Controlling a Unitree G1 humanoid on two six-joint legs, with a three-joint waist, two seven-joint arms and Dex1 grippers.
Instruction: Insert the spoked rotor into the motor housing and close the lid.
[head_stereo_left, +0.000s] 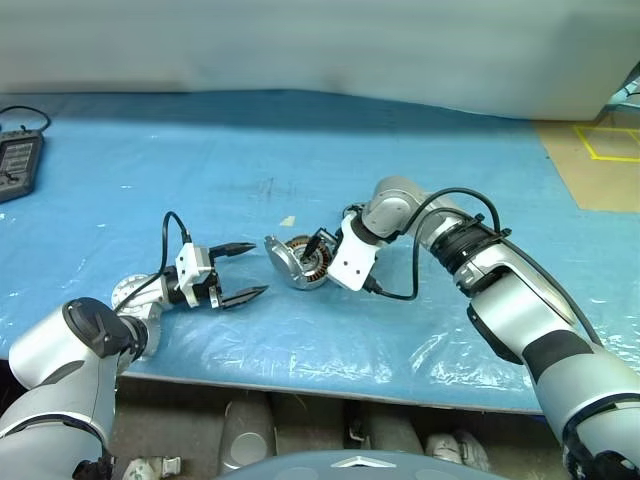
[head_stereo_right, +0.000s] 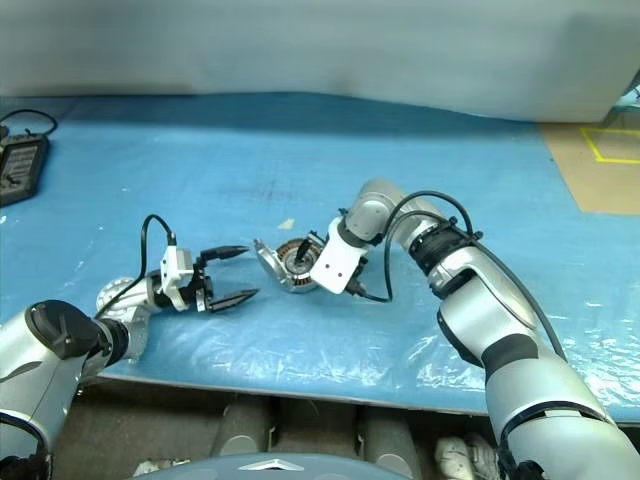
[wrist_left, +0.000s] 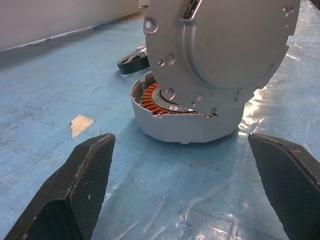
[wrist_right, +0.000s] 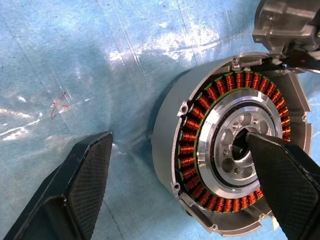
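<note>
A grey wall backs the bench (head_stereo_left: 300, 140), which is covered in blue sheeting under clear plastic film. A dark device (head_stereo_left: 18, 165) with a cable lies at its far left edge. Mid-bench, the motor housing (head_stereo_left: 308, 262) sits open side up, copper windings showing, its lid (head_stereo_left: 282, 259) hinged upright on the left. The spoked rotor (wrist_left: 133, 61) lies just behind. The right end effector (wrist_right: 190, 190) hangs over the housing, fingers apart; the left end effector (head_stereo_left: 243, 270) faces the lid, fingers spread.

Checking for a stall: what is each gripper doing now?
Left gripper: open, holding nothing.
Right gripper: open over the housing, holding nothing.
</note>
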